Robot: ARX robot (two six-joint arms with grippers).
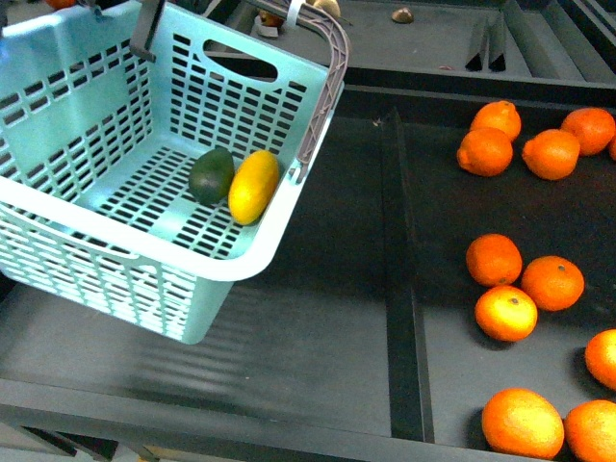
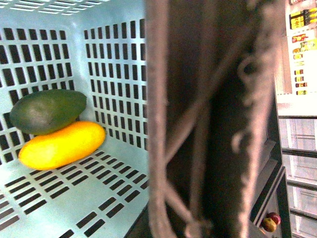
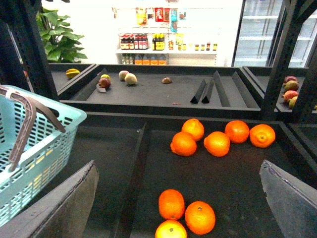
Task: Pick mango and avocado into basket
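Grey handle [image 2: 208, 119] fills the left wrist view; left grip unclear. Right gripper [image 3: 178, 208] gapes above oranges [image 1: 508, 313]. Shelf labels unreadable.

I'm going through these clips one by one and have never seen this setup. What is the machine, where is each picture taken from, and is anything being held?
It is a robot with two arms ending in grippers. One camera looks forward from its body; the others ride on each wrist. The front view shows the basket, tilted above a dark shelf, with the avocado touching the mango inside. Oranges lie in the neighbouring compartment. The left wrist view is filled by a basket handle; its gripper cannot be made out. The right gripper is open and empty.
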